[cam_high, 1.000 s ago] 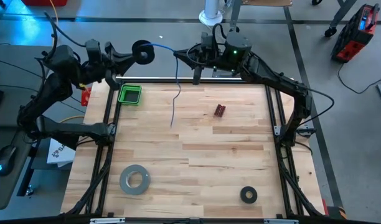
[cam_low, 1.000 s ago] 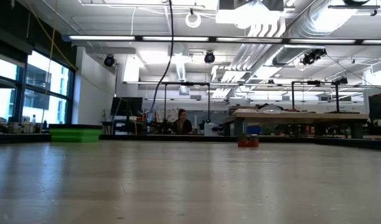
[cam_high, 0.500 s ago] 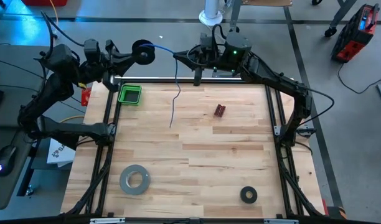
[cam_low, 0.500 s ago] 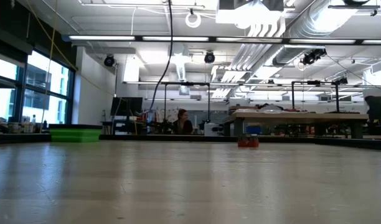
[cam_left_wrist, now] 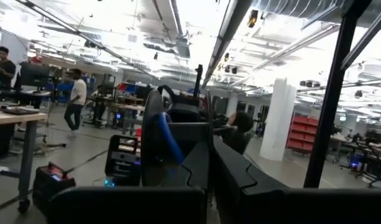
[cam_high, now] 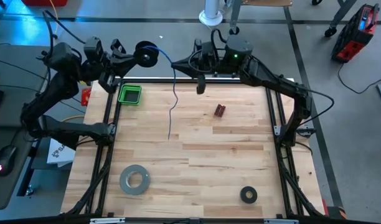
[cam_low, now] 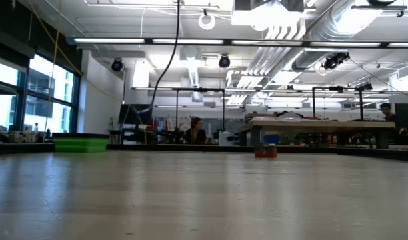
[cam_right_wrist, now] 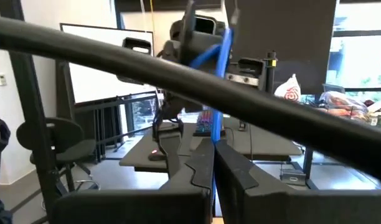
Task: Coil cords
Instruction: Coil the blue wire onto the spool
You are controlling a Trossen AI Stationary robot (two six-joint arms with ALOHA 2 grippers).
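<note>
A small black spool (cam_high: 145, 54) with blue cord wound on it (cam_left_wrist: 169, 138) is held high over the table's far left edge at the tips of my left gripper (cam_high: 136, 57). From it the thin blue cord (cam_high: 164, 53) runs to my right gripper (cam_high: 177, 65), which is shut on it near the far edge. Below that gripper the cord hangs loose (cam_high: 172, 106) over the table. The low view shows it as a dark curved line (cam_low: 165, 63). Whether its lower end (cam_high: 169, 137) touches the wood does not show. My left gripper is shut on the spool (cam_left_wrist: 154, 140), which stands edge-on at the fingertips, lifted well clear of the table. The fingers reach out about level; they hide the exact part they grip. My right gripper pinches a single strand of the cord (cam_right_wrist: 215, 140) between its two fingers, roughly level, from the table's right. The cord leaves the fingers upward toward the spool (cam_right_wrist: 192, 34), and its free part hangs slack below.
On the table are a green bin (cam_high: 129, 94) at the far left, a small red-brown object (cam_high: 220, 111), a grey tape roll (cam_high: 134, 179) and a black ring (cam_high: 248, 195) near the front. A metal rail (cam_high: 159, 79) runs along the far edge. People are in the room behind.
Both wrists have turned a little while staying near the far edge. The hanging cord has swung: its lower end now reaches farther toward the near edge, and in the low view the line has shifted left and curves somewhat more.
</note>
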